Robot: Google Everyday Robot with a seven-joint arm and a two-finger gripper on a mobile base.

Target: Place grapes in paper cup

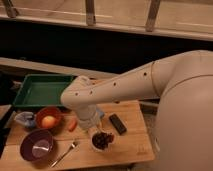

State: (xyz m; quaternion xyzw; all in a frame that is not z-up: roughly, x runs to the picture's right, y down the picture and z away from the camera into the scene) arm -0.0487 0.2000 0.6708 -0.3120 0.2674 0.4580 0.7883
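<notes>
The grapes [103,140], a dark reddish cluster, lie in a white cup on the wooden table [132,145] in front of the arm. A pale off-white rim shows around them, which looks like the paper cup [94,135] holding them. My gripper [94,128] hangs from the big white arm, above and to the left of the grapes. The arm's wrist hides most of the gripper.
A green tray [42,91] stands at the back left. An orange-red bowl [42,114] holds an orange fruit [48,121]. A red chili [73,125], a purple bowl [36,146], a fork [65,152] and a black block [118,123] lie nearby.
</notes>
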